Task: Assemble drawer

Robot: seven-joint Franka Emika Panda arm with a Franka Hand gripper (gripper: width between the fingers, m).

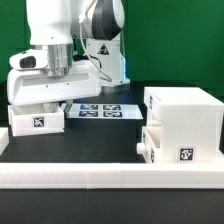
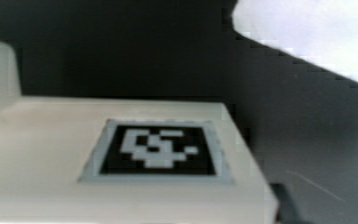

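Note:
A small white drawer tray (image 1: 36, 119) with a square tag lies on the black table at the exterior view's left. My gripper (image 1: 48, 102) is right on top of it, its fingers down astride the tray's right wall and partly hidden by it; it is still partly open, closing on the tray. In the wrist view the tray's tagged face (image 2: 158, 150) fills the near field and hides the fingertips. The large cube-like casing (image 1: 186, 118) stands at the exterior view's right. A second tray (image 1: 150, 146) sits against its lower left side.
The marker board (image 1: 100, 109) lies flat on the table behind, between the tray and the casing. A long white rail (image 1: 90, 178) borders the table's front edge. The arm's base (image 1: 100, 45) stands behind the marker board.

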